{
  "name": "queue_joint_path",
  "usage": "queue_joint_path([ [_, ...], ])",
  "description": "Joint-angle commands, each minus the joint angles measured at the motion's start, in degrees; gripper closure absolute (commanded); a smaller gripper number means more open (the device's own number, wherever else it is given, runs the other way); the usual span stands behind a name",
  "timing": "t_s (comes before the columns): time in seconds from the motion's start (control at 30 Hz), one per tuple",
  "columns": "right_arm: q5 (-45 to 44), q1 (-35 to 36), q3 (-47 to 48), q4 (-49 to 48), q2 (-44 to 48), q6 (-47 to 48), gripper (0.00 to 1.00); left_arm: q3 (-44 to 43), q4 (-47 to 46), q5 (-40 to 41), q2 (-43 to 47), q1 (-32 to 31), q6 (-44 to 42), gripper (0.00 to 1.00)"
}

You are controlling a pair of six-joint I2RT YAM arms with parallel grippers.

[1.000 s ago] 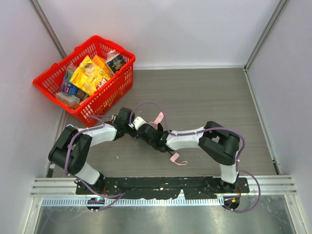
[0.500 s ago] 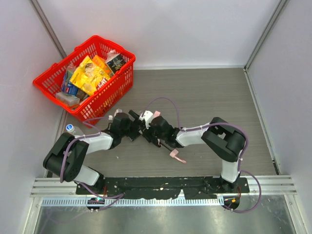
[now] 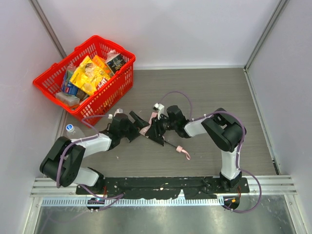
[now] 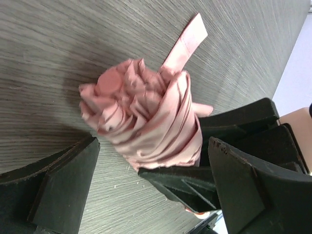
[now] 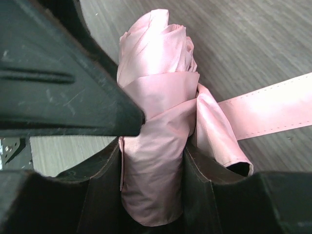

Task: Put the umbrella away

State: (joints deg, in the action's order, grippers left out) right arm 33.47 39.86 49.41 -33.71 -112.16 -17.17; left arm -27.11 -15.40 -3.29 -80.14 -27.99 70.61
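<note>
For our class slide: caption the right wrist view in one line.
Right pincer clamps the rolled pale pink umbrella, its strap trailing across the grey wood-grain table.

We log the umbrella (image 3: 145, 128) at mid-table (image 3: 219, 97), folded. Its pale pink canopy is twisted into tight pleats around a round pink cap (image 4: 109, 83). The free end of the closing strap (image 4: 187, 41) lies flat on the table. A thin black shaft (image 3: 169, 142) runs toward the near right to a small pink handle (image 3: 179, 148) with a wrist loop (image 3: 187, 156).
</note>
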Motion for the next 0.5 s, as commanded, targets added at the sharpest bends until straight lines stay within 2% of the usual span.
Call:
queue_joint_path([
  [0.0,5.2,-0.04,-2.04,11.13,-4.03,0.91,0.99,-1.96,12.05,2.76,-4.31,1.36,-4.6,0.0],
  [0.1,6.86,-0.65,-1.68,10.08,-4.38,-0.49,0.99,-6.27,15.22,0.92,-9.14,1.27,-3.38,0.0],
  [0.2,7.66,-0.83,-1.07,7.97,-5.0,-2.51,0.99,-6.81,18.21,-0.93,-13.19,0.57,0.57,0.01],
  [0.37,9.06,-1.01,0.42,5.33,-5.97,-5.15,0.99,-3.92,19.44,2.49,-14.96,-4.08,5.33,0.11],
  [0.47,9.94,-1.01,1.13,5.15,-6.05,-5.42,0.99,-2.77,17.52,5.02,-16.01,-4.88,4.19,0.27],
])
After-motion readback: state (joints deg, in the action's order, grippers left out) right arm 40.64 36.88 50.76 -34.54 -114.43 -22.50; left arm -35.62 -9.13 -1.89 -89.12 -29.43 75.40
